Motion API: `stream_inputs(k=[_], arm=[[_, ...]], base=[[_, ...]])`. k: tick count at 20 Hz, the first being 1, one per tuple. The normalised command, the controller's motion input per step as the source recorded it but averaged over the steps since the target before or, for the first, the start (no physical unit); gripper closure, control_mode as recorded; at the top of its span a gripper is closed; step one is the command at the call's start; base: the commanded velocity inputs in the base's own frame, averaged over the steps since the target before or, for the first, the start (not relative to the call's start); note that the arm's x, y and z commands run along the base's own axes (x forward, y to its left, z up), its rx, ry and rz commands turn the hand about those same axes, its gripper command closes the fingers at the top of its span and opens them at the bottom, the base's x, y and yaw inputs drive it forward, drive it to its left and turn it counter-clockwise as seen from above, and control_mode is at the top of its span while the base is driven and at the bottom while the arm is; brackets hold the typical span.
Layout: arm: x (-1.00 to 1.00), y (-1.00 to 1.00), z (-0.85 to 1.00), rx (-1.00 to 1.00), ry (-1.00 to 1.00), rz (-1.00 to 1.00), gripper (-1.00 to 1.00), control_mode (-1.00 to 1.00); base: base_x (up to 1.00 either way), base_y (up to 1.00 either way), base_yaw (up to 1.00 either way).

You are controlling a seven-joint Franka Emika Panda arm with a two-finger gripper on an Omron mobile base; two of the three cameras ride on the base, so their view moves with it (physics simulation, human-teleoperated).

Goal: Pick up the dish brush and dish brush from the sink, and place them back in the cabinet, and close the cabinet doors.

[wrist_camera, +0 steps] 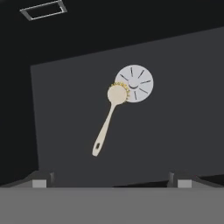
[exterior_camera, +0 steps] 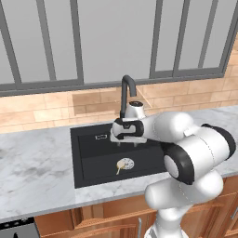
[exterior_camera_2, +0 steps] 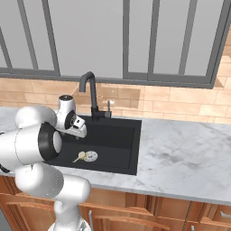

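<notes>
Gripper (wrist_camera: 111,183) open, grasping nothing, above sink (exterior_camera: 88,162); fingertips cut off low. Dish brush (wrist_camera: 109,118) head overlaps drain (wrist_camera: 136,83); bristles indistinct.

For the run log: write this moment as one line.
phase: approach | fingers: open, empty, above sink | dish brush: flat on basin floor, head overlapping drain | faucet: behind basin

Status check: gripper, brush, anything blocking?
Gripper open, above sink. Brush lying on basin floor, head over drain. Path looks clear.
</notes>
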Motion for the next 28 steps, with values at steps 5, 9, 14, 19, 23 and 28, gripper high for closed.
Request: stream_inputs(k=[5,9,14,19,23,28], arm=[[0.16,0.0,-0.11,0.0,0.0,0.0,-1.0,-1.0],[0.11,0.0,-0.14,0.0,0.0,0.0,-1.0,-1.0],[0.13,0.0,-0.12,0.0,0.0,0.0,-1.0,-1.0],[0.13,0.0,-0.16,0.0,0.01,0.0,-1.0,-1.0],[0.1,0.0,-0.17,0.0,0.01,0.0,-1.0,-1.0],[0.04,0.01,-0.26,0.0,0.0,0.0,-1.0,-1.0]], base=[[0.0,0.0,0.0],[0.0,0.0,0.0],[0.0,0.0,0.0],[0.0,0.0,0.0],[0.0,0.0,0.0],[0.0,0.0,0.0]])
